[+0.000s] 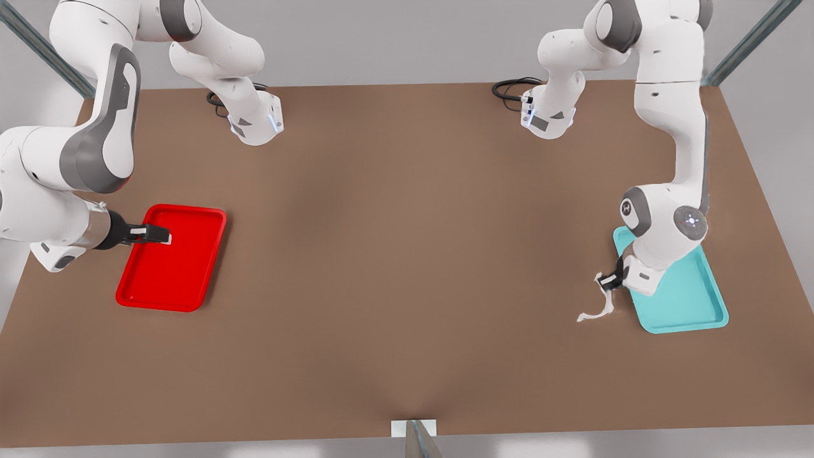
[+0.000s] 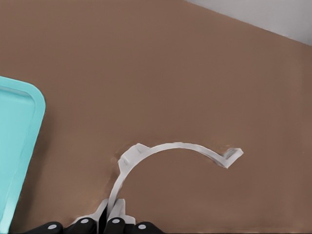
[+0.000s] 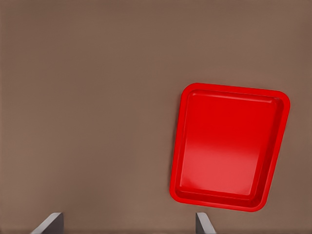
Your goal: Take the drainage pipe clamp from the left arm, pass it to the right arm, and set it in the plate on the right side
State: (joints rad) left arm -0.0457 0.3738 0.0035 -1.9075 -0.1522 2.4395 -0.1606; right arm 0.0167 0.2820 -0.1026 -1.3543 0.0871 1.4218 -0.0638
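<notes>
Front view first: the left end effector (image 1: 608, 280) is at the front view's right, just beside the teal tray (image 1: 690, 305), and it is clenched on one end of the drainage pipe clamp (image 1: 601, 305). The clamp hangs down toward the brown counter (image 1: 407, 254). The right end effector (image 1: 162, 235) is at the front view's left, over the left edge of the plate (image 1: 172, 273); it waits there.

Left wrist view: the fingers (image 2: 117, 209) pinch one tab of the white clamp (image 2: 170, 148), which curves out over the counter, beside the teal tray (image 2: 17, 141).

Right wrist view: two fingertips (image 3: 51, 223) stand wide apart, released, with the red plate (image 3: 229, 146) below them.
</notes>
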